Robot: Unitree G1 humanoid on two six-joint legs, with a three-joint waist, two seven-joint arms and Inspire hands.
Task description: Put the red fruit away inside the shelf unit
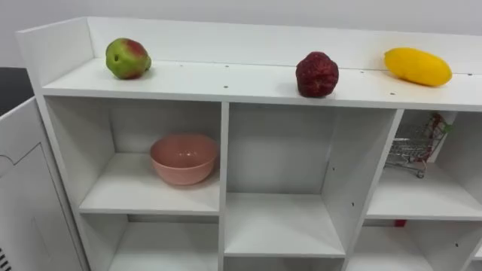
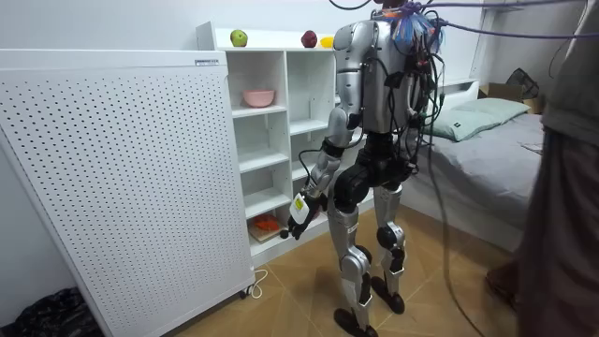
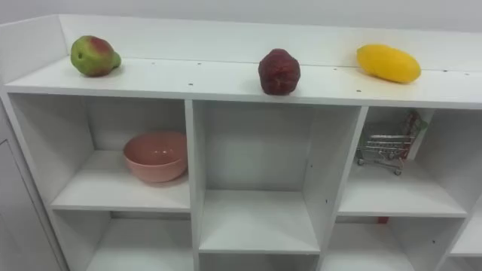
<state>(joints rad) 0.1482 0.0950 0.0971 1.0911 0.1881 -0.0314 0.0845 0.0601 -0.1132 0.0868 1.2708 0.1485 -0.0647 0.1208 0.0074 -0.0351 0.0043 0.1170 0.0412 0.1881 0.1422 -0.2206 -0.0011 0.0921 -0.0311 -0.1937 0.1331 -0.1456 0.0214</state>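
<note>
Three fruits lie on the top board of the white closet (image 1: 224,143): a green-and-red apple (image 1: 127,58) at the left, a dark red bumpy fruit (image 1: 317,74) in the middle and a yellow mango (image 1: 418,66) at the right. The same fruits appear small in the room view, the apple (image 2: 240,37) leftmost. I stand upright facing the closet, about a step from it. My left hand (image 2: 299,213) hangs low beside my thigh, away from the shelves, and holds no fruit.
A pink bowl (image 1: 183,159) sits in the upper left compartment. A small wire shopping cart (image 1: 416,147) stands in the upper right one. Something orange (image 2: 267,225) lies on a low shelf. A white pegboard panel (image 2: 122,178) stands left of the closet, a bed (image 2: 487,122) to my right.
</note>
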